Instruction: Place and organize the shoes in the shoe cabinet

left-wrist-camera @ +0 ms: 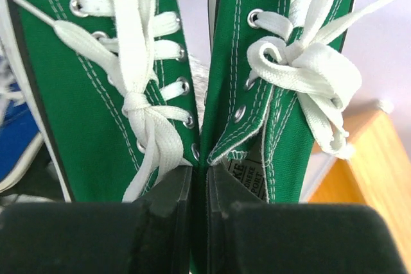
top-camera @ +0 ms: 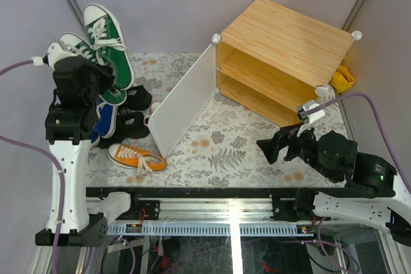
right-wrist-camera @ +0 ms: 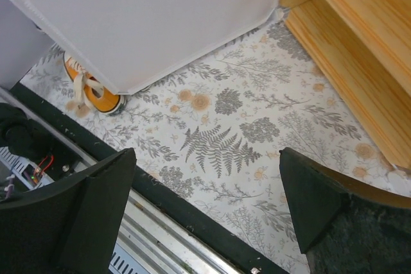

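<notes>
R gripper (right-wrist-camera: 205,205) wide open, empty; L gripper (left-wrist-camera: 200,187) clamped on green pair (left-wrist-camera: 96,94).
Near: orange shoe (top-camera: 133,157) on mat (top-camera: 225,139) by open door (top-camera: 183,104). Green pair pinched at inner collars, well left of cabinet (top-camera: 282,43).

Soft, even light is falling from above, casting only a faint shadow beneath the white plastic door panel (top-camera: 183,104), while a hard white glare is flaring off the silver metal rail (top-camera: 234,208) at the near edge. In the left wrist view the green canvas sneakers (left-wrist-camera: 128,94) are showing crisp stitching, but the left gripper's black fingers (left-wrist-camera: 96,235) are blurring and the pale backdrop is washing out. In the right wrist view the grey floral tablecloth (right-wrist-camera: 218,139) is showing sharp, while the right gripper's black fingers (right-wrist-camera: 70,216) are looking soft and dark in the foreground.
</notes>
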Available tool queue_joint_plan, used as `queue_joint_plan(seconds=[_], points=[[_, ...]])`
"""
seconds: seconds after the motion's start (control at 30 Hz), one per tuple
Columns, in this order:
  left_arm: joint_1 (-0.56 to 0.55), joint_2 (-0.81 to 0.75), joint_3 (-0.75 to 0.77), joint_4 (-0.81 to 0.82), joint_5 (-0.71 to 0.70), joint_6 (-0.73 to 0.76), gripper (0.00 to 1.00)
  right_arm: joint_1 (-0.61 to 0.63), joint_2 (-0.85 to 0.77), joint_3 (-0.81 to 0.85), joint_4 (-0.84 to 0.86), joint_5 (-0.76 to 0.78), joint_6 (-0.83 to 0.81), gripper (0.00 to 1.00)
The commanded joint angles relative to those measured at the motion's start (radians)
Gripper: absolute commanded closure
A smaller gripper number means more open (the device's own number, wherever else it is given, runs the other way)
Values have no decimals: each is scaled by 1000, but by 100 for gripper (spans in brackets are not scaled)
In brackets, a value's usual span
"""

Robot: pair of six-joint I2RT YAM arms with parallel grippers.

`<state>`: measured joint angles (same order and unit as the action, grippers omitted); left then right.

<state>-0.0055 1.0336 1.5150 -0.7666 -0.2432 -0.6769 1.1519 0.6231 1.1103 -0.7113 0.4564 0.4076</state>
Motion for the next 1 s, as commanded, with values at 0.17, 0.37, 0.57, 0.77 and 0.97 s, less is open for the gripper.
queue_joint_plan(seconds=[0.17, 0.37, 0.57, 0.77, 0.97], points=[[-66, 91, 305, 146, 458, 24, 100, 2, 29, 143, -114, 233, 7, 1], [-340, 144, 374, 104, 351, 88, 100, 2, 21, 197, -141, 314, -4, 0], [-644, 202, 399, 86, 187, 131, 100, 3, 5, 235, -184, 352, 5, 0], [-890, 237, 352, 86, 51, 152, 100, 3, -14, 251, -221, 368, 15, 1], [-1118, 237, 128, 176, -55, 117, 100, 2, -30, 266, -245, 376, 22, 0]])
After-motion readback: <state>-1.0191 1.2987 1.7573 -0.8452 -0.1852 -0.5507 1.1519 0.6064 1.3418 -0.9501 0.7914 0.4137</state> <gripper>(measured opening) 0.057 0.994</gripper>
